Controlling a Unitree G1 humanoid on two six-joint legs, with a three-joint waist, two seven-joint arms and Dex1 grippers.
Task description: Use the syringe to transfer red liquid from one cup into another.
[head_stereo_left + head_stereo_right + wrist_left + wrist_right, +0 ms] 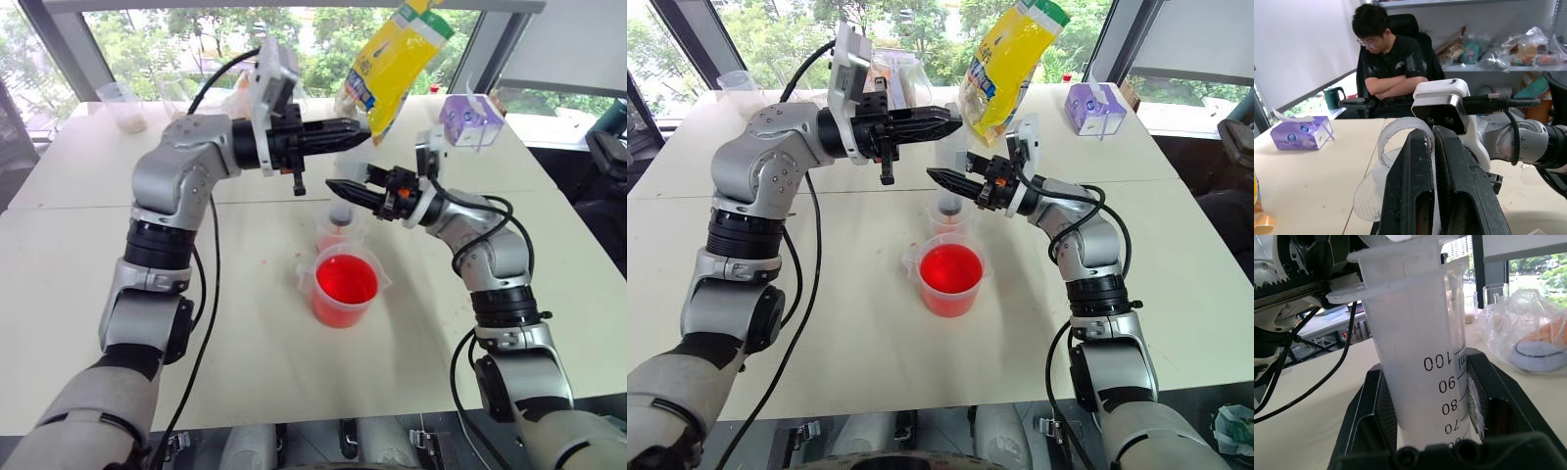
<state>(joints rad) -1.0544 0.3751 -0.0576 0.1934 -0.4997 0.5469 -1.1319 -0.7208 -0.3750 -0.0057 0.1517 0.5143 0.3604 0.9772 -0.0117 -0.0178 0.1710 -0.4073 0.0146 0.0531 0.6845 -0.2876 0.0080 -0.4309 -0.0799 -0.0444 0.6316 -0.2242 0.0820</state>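
The syringe (949, 181) stands upright over the small clear cup (331, 233), its tip down inside it. My right gripper (933, 175) reaches in from the right and is shut on the clear barrel (1420, 357), just below the 100 mark. Coming from the left, my left gripper (362, 125) is shut on the white plunger top (1400, 142) above the barrel. The small cup looks faintly pink at its bottom. Just in front of it stands the spouted cup (345, 289), holding bright red liquid (949, 269).
A yellow bag (397, 59) rises behind the grippers, with a purple tissue box (470, 119) at the back right. A clear cup (122, 106) sits at the back left and a plastic bag (896, 73) behind my left arm. A person (1391, 63) sits beyond the table.
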